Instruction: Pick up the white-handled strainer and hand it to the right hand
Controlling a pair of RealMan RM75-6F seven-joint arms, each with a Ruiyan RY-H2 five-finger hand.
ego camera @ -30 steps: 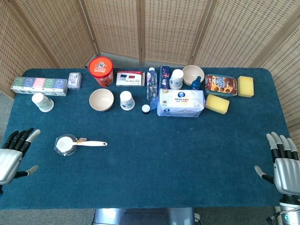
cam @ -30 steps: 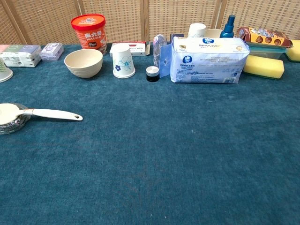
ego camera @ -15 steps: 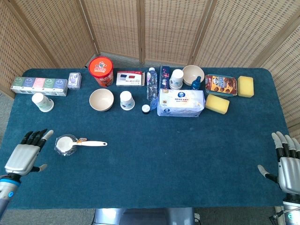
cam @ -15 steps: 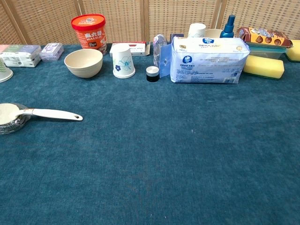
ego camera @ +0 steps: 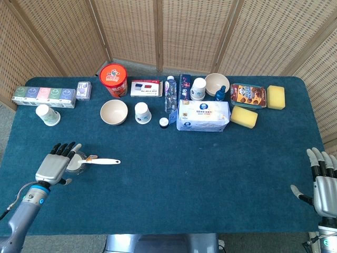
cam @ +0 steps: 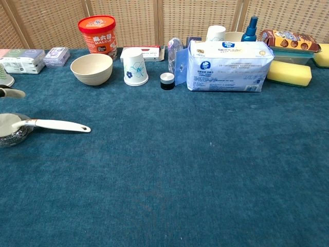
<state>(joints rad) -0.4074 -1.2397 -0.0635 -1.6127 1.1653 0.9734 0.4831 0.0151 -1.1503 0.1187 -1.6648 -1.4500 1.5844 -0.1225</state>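
The white-handled strainer (ego camera: 97, 161) lies flat at the left front of the table, its handle pointing right; in the chest view the strainer (cam: 51, 125) sits at the left edge. My left hand (ego camera: 57, 164) is low beside the strainer's round head, at its left, with fingers spread, holding nothing; only a fingertip of it (cam: 11, 93) enters the chest view. My right hand (ego camera: 322, 179) stays at the table's right front corner, fingers apart and empty.
Along the back stand a beige bowl (ego camera: 114, 112), a paper cup (ego camera: 142, 112), a red canister (ego camera: 114, 79), a tissue pack (ego camera: 204, 116), a small black jar (ego camera: 164, 122) and yellow sponges (ego camera: 244, 116). Another cup (ego camera: 48, 115) stands behind my left hand.
My left hand has moved right and forward from the table's left edge and down until it is beside the strainer's head. The right hand has barely shifted. The strainer has not moved.
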